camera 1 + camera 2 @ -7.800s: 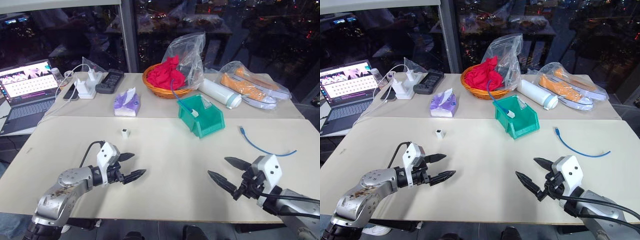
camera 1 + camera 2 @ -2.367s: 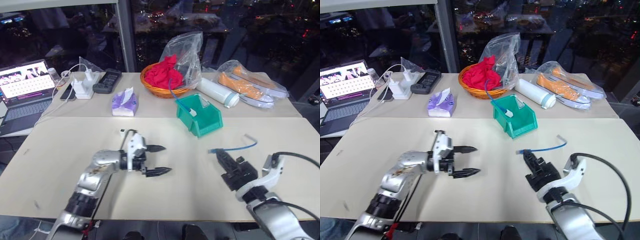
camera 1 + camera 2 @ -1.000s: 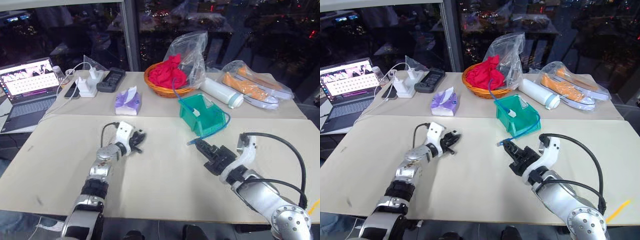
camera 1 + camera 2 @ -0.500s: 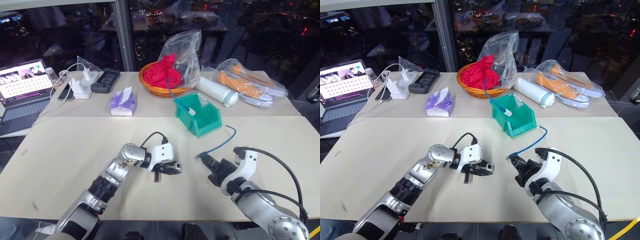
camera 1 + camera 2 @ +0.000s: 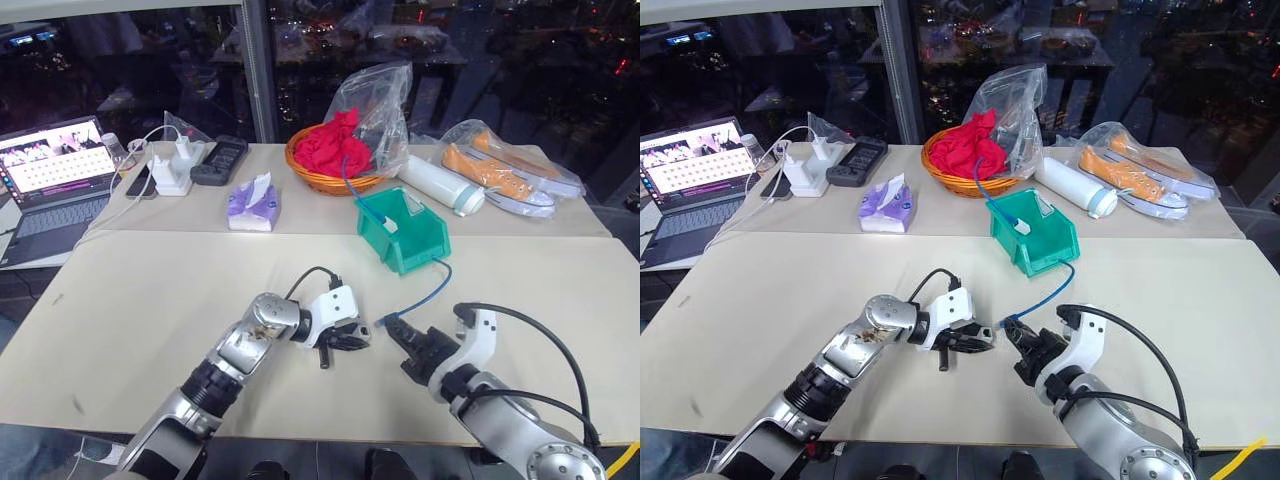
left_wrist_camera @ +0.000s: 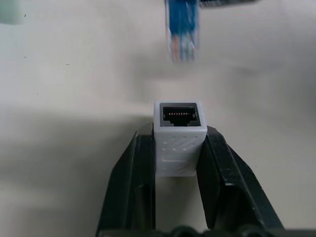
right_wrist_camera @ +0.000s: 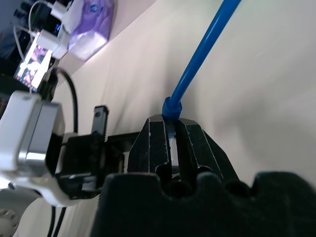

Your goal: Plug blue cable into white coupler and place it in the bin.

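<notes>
Up behind the two arms, the bin (image 5: 405, 235) sits on the worktop (image 5: 150, 290). It holds a small white thing and the end of a darker blue cord (image 5: 352, 190) that comes from the orange basket (image 5: 330, 178) just behind it. The basket has a red cloth (image 5: 330, 145) in it.

Near the bin, on its front side, the left pincer (image 6: 178, 143) is pinching the white coupler (image 6: 178, 136). The right pincer (image 7: 172, 143) is pressed together on the blue cable (image 7: 202, 57) just behind its plug.

From the left wrist you can see the coupler's dark hole facing the clear plug (image 6: 182, 32), close but apart. From the head you can see the cable loop back to the bin's front.
</notes>
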Robot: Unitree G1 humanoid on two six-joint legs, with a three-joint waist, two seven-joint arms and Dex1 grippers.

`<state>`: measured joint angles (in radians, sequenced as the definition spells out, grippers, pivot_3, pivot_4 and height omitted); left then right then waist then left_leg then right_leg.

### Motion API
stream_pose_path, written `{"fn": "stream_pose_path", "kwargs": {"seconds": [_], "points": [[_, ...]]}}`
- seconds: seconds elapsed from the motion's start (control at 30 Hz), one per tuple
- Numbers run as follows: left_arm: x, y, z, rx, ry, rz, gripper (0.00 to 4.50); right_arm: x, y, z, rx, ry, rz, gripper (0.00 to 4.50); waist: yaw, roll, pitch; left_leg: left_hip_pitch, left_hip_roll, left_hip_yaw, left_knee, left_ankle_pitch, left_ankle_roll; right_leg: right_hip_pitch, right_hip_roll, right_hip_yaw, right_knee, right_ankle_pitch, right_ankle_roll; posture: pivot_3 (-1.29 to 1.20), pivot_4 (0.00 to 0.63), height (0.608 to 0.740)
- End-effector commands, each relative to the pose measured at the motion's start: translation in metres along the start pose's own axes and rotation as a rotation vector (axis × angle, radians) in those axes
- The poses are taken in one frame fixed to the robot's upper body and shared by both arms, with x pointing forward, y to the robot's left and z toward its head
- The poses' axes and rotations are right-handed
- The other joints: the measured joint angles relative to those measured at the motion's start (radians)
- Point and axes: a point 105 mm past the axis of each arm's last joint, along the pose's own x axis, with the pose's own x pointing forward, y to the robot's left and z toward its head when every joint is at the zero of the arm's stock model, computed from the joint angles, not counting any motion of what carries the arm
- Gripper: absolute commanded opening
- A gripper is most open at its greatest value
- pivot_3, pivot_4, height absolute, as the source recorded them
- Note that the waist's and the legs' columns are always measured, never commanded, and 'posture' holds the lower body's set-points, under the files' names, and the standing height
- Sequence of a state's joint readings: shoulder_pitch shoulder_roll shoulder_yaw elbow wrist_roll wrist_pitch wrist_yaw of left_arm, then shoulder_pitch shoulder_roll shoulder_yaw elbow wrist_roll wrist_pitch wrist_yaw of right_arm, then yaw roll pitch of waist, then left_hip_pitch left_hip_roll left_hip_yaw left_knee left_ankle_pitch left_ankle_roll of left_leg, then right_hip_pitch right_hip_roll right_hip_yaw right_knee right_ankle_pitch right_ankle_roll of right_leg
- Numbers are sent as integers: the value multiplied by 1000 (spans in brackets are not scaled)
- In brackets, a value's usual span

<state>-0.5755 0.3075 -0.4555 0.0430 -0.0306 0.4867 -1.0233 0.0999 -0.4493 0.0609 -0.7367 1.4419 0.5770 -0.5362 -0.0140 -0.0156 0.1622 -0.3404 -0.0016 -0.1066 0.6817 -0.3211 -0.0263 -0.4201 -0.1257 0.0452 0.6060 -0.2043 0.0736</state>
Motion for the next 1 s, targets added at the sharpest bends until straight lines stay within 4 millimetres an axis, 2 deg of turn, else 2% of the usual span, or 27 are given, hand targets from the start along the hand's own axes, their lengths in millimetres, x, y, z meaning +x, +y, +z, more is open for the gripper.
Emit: {"fn": "stream_pose_path", "kwargs": {"seconds": [0.03,0.57,1.0], "points": [[6,-8,-1,-18,-3,-29,648,0,9,0,16,6,43,0,1,0,0,0,0,0,0,0,0,0,0,0,0,0,0,0,150,740],[6,-7,8,-81,-49,-16,648,3,-4,-10,32,71,-13,0,1,0,0,0,0,0,0,0,0,0,0,0,0,0,0,0,150,740],[8,-10,11,-89,-53,-34,648,11,-12,-7,10,64,-37,0,-1,0,0,1,0,0,0,0,0,0,0,0,1,0,0,0,150,740]]}}
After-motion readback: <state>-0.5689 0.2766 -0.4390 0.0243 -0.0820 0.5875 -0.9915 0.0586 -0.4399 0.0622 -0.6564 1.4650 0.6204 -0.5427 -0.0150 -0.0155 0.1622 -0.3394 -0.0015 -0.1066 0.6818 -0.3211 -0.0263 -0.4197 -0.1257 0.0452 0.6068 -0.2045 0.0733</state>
